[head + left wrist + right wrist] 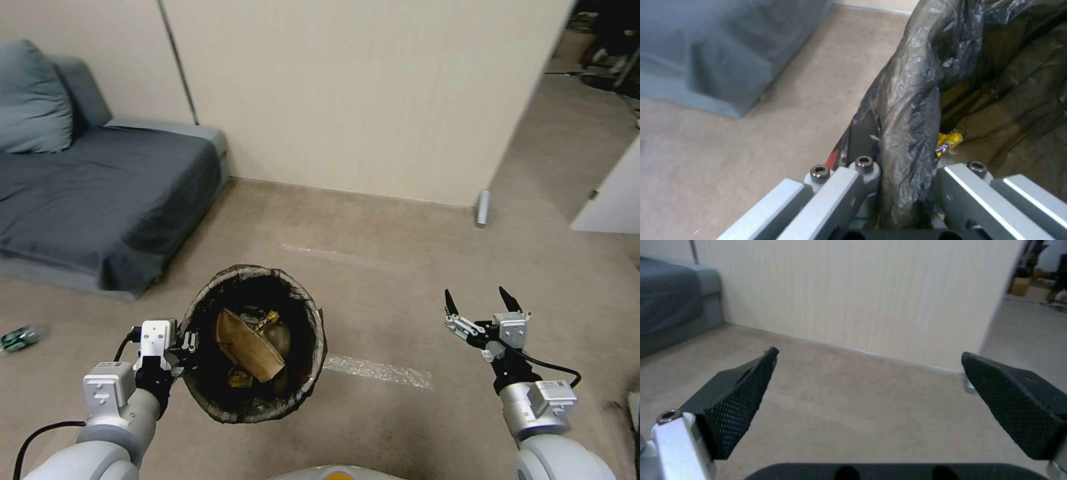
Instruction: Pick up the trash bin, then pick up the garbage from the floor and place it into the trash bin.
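The floor (pixel 400 267) is the biggest thing here, beige carpet running to a cream wall (pixel 367 87) at twelve o'clock, with a grey sofa (pixel 100 187) off at ten o'clock. Most of the carpet looks clean apart from two strips of clear tape.

The trash bin (pixel 320 347) is already off the ground, held up at about seven o'clock from the middle of the head view and tipped so its mouth faces the robot. Its dark bag folds over the rim. Inside lie a flattened tan carton (pixel 250 347) and a yellow wrapper (pixel 948 141), so some garbage has been collected.

The left gripper (pixel 180 350) holds the bin at the rim's nine o'clock side, its fingers (pixel 865 133) pinching rim and bag between them. The right gripper (pixel 483 300) hovers at four o'clock with its fingers (pixel 738 396) spread wide and nothing between them.

What is left, I judge: a small green-labelled bottle (pixel 20 338) lies on the carpet at nine o'clock, near the sofa's corner, and a grey cylinder (pixel 483 208) stands by the wall's end at two o'clock; whether that one counts as litter I cannot tell.
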Robot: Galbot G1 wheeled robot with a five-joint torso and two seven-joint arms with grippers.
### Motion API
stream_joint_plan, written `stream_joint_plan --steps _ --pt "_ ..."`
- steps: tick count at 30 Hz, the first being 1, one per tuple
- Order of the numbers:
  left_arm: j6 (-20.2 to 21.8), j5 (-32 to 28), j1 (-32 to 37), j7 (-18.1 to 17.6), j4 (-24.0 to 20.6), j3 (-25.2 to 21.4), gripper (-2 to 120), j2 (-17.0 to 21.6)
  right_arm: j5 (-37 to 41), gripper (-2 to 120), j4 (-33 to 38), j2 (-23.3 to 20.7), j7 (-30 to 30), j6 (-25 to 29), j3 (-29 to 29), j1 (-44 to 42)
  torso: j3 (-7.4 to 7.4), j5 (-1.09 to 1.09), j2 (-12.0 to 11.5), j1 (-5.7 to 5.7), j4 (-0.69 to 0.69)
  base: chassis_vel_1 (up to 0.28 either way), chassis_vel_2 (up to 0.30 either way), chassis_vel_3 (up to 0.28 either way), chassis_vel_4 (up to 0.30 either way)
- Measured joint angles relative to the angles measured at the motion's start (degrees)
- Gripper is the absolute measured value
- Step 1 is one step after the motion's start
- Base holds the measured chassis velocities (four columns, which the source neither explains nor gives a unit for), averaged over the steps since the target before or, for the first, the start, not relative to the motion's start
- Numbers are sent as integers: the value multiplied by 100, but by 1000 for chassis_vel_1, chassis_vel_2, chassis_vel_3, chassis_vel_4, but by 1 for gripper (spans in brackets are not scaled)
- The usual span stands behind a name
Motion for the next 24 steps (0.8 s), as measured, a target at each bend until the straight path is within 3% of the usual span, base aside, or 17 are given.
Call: stream_joint_plan --steps 24 --pt "5 -8 -48 2 0 19 1 -36 41 100 8 15 128 -215 -98 4 0 0 0 0 -1 117 109 114 112"
